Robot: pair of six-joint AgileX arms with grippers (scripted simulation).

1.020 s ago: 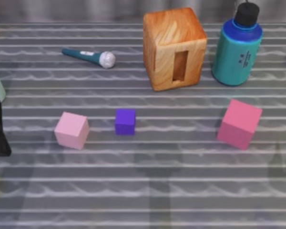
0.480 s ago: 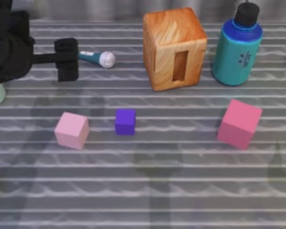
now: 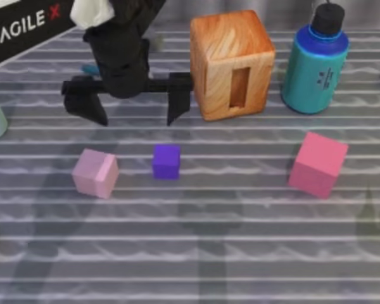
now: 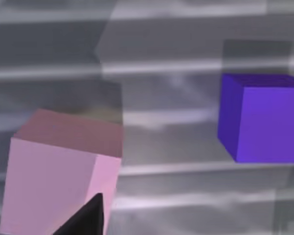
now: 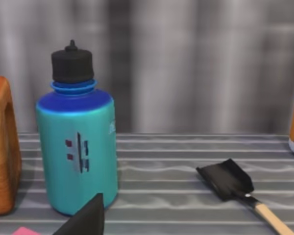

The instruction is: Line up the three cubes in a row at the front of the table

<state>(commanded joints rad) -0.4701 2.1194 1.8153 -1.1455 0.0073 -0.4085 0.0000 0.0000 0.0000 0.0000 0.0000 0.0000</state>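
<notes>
Black left gripper (image 3: 136, 104) hangs fingers spread wide behind your pale pink cube (image 3: 95, 172) and purple cube (image 3: 166, 161), arm hiding the teal microphone; right gripper's out of top view.

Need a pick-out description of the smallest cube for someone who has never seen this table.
Find the big orange wood block at the back of the table. In front of it, toward the left, sit two cubes, below the open left pincer. The purple cube is the right one: smaller and darker than the pale pink cube.
</notes>
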